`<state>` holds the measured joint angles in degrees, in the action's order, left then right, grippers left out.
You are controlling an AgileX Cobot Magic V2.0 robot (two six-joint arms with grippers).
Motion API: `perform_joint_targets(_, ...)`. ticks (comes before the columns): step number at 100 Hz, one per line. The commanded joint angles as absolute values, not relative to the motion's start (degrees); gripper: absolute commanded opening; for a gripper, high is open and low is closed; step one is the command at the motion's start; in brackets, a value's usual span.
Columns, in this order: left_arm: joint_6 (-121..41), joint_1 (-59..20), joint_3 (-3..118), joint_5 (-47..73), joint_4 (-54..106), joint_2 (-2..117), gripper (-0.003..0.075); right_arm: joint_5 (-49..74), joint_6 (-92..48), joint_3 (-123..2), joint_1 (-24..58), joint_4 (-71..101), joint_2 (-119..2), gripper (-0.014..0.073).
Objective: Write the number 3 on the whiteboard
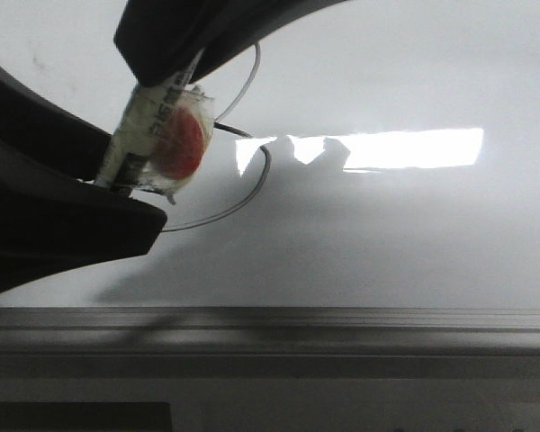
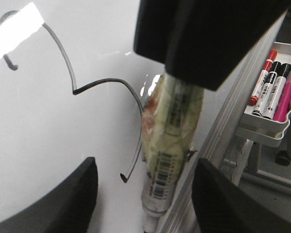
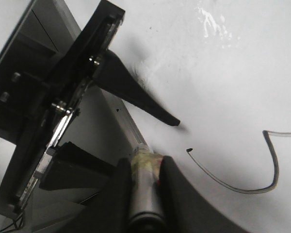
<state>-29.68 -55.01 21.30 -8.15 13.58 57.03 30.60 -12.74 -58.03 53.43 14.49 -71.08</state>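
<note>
The number 3 (image 1: 266, 171) is drawn in thin black ink on the whiteboard (image 1: 387, 234). It also shows in the left wrist view (image 2: 75, 91) and the right wrist view (image 3: 214, 177). My right gripper (image 3: 145, 162) is shut on a tape-wrapped marker (image 3: 144, 194) with a barcode (image 2: 162, 170) and a red patch (image 1: 184, 144). The marker tip points toward the board's lower edge, a short way from the end of the 3's lower stroke. My left gripper (image 2: 145, 162) is open, one finger on each side of the marker without touching it.
The grey metal bottom rail (image 1: 342, 328) runs under the board. A bright light glare (image 1: 405, 148) lies across the board's middle. A white tray (image 2: 266, 126) beside the board holds several markers, red (image 2: 262, 77), black and pink.
</note>
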Motion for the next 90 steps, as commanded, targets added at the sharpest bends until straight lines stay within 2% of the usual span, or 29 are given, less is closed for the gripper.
perform_joint_targets(1, -29.1, -55.3, 22.9, -12.8, 14.2, 56.7, 0.0285, 27.8, -13.3, -60.1, 53.5, 14.6, -69.2, -0.0064)
perform_joint_targets(12, -29.1, -55.3, 22.9, -12.7, 14.2, 56.7, -0.0019, 27.8, -13.3, -60.1, 53.5, 14.6, -69.2, -0.0064)
perform_joint_targets(38, -29.1, -55.3, 22.9, -12.5, 14.2, 56.7, -0.002, 27.8, -13.3, -60.1, 53.5, 14.6, -69.2, -0.0053)
perform_joint_targets(46, -29.1, -55.3, 22.9, -12.5, 14.2, 56.7, -0.002, 27.7, -13.3, -60.1, 53.5, 14.6, -69.2, 0.0045)
perform_joint_targets(51, -29.1, -55.3, 22.9, -12.5, 14.3, 56.7, -0.002, 27.0, -13.3, -60.1, 53.4, 14.6, -69.2, 0.0162)
perform_joint_targets(55, -29.0, -55.3, 22.9, -12.5, 15.1, 56.7, -0.002, 26.4, -13.3, -60.1, 53.1, 14.6, -69.2, 0.0302)
perform_joint_targets(56, -29.0, -55.3, 22.9, -12.5, 15.4, 56.7, -0.002, 26.2, -13.3, -60.1, 52.9, 14.6, -69.2, 0.0302)
perform_joint_targets(61, -29.0, -55.3, 22.9, -12.7, 18.7, 56.7, -0.002, 25.0, -13.3, -60.1, 52.3, 14.6, -69.0, 0.0466)
perform_joint_targets(67, -29.0, -55.3, 22.9, -13.4, 24.9, 56.7, -0.002, 24.6, -13.3, -60.1, 51.1, 14.6, -68.4, 0.0554)
perform_joint_targets(90, -29.0, -55.2, 23.1, -16.8, 49.7, 55.1, -0.002, 25.1, -13.2, -60.1, 48.0, 14.6, -63.3, 0.0574)
